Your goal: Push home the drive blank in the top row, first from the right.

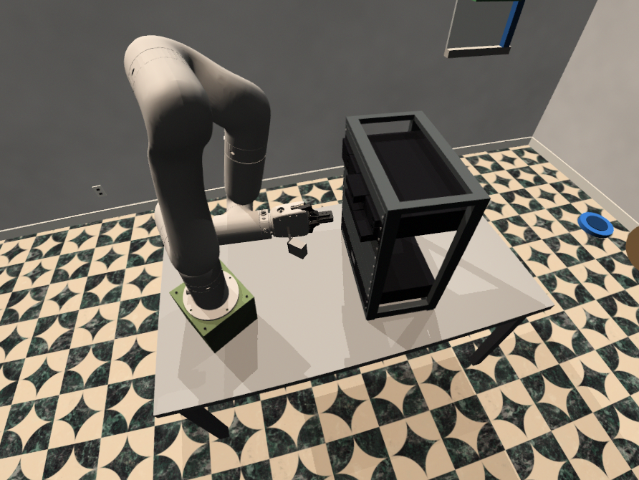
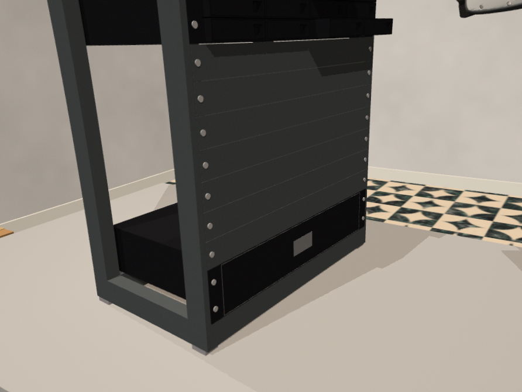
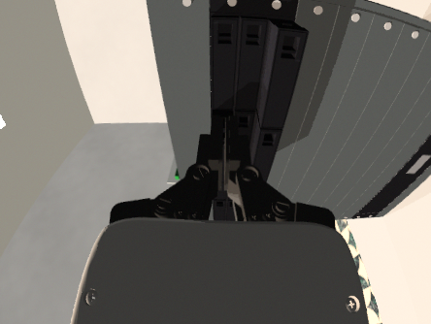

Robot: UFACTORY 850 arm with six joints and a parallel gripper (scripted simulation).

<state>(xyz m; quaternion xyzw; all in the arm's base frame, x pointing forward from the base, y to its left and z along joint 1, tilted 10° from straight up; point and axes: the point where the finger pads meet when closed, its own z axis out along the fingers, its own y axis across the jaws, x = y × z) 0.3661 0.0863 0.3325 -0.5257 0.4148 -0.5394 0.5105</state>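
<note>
The rack (image 1: pixel 438 202) (image 2: pixel 181 168) (image 3: pixel 182 73) stands upright on the table. The top-row first-from-right blank (image 3: pixel 224 63) looks flush with the middle-row blank (image 3: pixel 252 68) beside it in the wrist view; the exterior view cuts off the top row. The bottom-row right blank (image 1: pixel 367 238) (image 2: pixel 379 26) (image 3: pixel 286 82) stands out. Another blank (image 1: pixel 356 188) stands out farther left along the front, and a third (image 1: pixel 348 155) near the far side; their rows are hard to tell. My gripper (image 1: pixel 330 216) (image 3: pixel 223 132) is shut and empty, a short way before the front; its fingers hide blanks left of the right column.
The table (image 1: pixel 299 320) carries the rack and the arm's green pedestal (image 1: pixel 178 294). Grey filler panels (image 2: pixel 278 138) and a lower black unit (image 2: pixel 261 270) fill the rack front below the chassis. A wrist camera box (image 1: pixel 296 250) hangs beside the gripper body.
</note>
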